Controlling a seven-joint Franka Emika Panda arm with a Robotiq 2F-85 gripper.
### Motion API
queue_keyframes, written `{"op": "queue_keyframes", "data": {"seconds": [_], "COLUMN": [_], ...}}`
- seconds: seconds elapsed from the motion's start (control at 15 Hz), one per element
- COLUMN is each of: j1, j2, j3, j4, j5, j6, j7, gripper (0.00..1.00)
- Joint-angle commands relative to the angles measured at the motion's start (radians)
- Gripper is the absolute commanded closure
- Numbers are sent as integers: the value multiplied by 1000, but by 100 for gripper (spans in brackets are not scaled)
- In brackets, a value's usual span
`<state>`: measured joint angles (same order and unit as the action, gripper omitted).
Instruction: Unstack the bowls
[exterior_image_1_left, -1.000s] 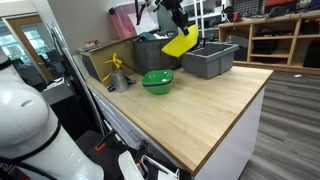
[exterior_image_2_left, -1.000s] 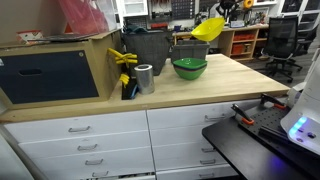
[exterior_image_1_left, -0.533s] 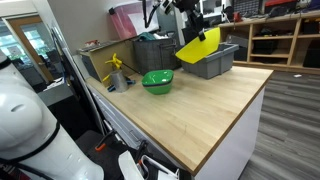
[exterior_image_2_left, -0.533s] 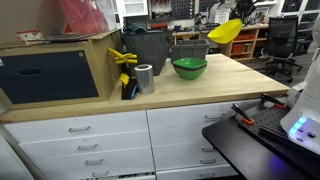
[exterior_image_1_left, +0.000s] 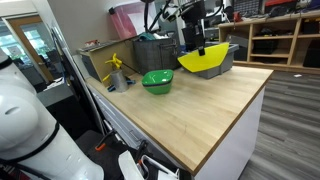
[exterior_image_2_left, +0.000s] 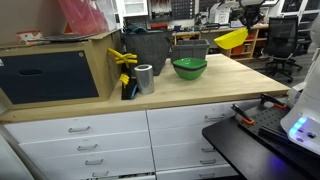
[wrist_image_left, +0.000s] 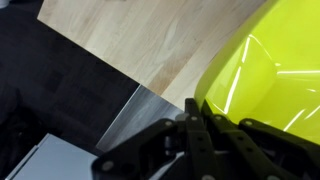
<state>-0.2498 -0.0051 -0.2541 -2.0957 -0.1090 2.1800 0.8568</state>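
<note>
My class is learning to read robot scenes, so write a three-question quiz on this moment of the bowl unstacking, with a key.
1. True or false: the gripper holds the yellow bowl in the air, clear of the tabletop.
2. Which bowl is seen resting on the tabletop in both exterior views?
A. the green bowl
B. a red bowl
C. a white bowl
3. Fill in the gap: the jaws are ____ on the yellow bowl's rim.

Key: 1 true; 2 A; 3 shut.
</note>
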Motion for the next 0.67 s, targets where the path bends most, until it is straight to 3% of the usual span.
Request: {"op": "queue_keyframes", "data": {"seconds": [0.0, 0.6], "j1": [3, -2], "j2": [12, 144], "j3": [5, -4], "j4": [-16, 9], "j5": [105, 250], "j6": [1, 39], "j7": [47, -4], "gripper": [99, 99]}}
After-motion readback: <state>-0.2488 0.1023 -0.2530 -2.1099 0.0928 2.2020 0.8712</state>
